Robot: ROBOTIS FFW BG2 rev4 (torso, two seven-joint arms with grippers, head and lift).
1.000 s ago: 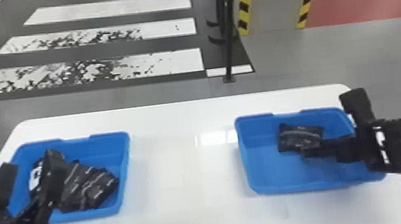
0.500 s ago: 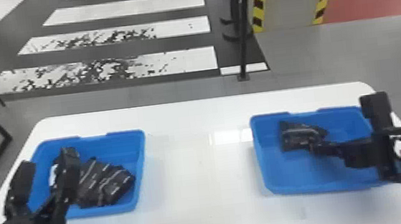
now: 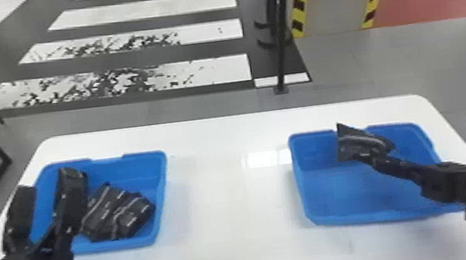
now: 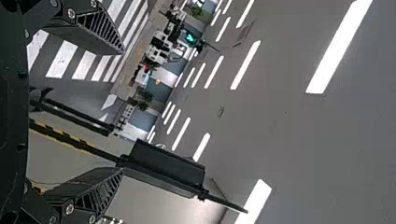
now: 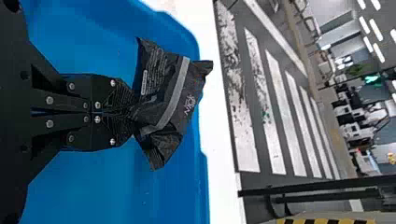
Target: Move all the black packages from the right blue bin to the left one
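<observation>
Raised a little from where it lay a moment ago, the black package (image 3: pixel 353 145) now tilts, its upper corner crossing the far rim of the right blue bin (image 3: pixel 363 215). From where I stand I borrow the robot's clock, twelve at the far edge of the white table (image 3: pixel 231 232): that bin sits at three, the left blue bin (image 3: pixel 131 241) at nine.

The right gripper (image 3: pixel 367 159) has its fingers clamped on one end of the package, near the twelve o'clock side of the right bin's own dial; a grey stripe crosses the wrapping. Over at the left bin's ten o'clock hangs the left gripper (image 3: pixel 48 180), its fingers well apart with open space between them. Inside that bin, around four o'clock, lies a black heap (image 3: pixel 116 214) with pale stripes; how many packages make it up, I cannot tell. Beyond the table, towards one o'clock, stands a black pole (image 3: pixel 282 38).
</observation>
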